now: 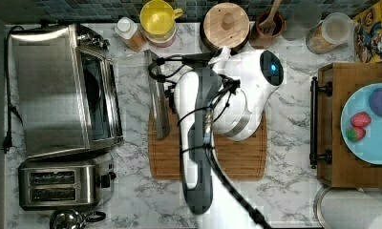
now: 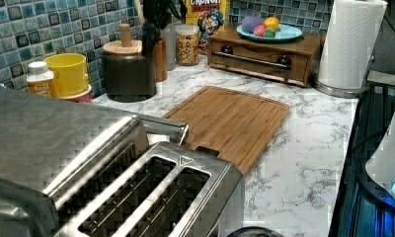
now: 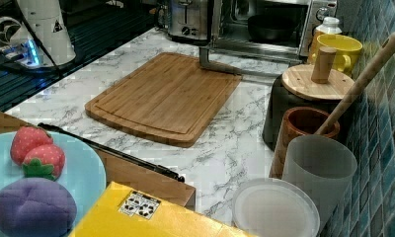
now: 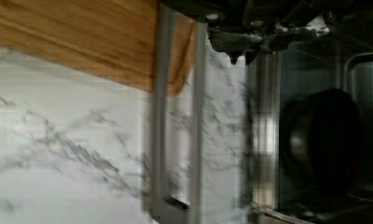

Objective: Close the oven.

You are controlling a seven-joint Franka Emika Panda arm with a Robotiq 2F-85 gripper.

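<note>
The oven (image 1: pixel 50 90) is a big steel box at the top view's left. Its glass door (image 1: pixel 132 90) lies folded down flat, with the long bar handle (image 1: pixel 159 95) over the edge of the cutting board. The cavity (image 3: pixel 272 24) stands open in the right view, with a dark pan (image 4: pixel 322 140) inside. My arm (image 1: pixel 194 119) reaches over the board toward the handle. In the wrist view my gripper (image 4: pixel 240 53) hangs above the cutting board, just beyond the handle (image 4: pixel 159 116) from the oven, its tips together and holding nothing.
A two-slot toaster (image 1: pixel 60 183) stands beside the oven. A wooden cutting board (image 1: pixel 237 152) lies mid-counter. A yellow mug (image 1: pixel 158 19), a bottle (image 1: pixel 129 33), a lidded canister (image 1: pixel 226 24) and jars line the tiled wall. A wooden drawer box with a plate (image 1: pixel 366 138) sits at the top view's right.
</note>
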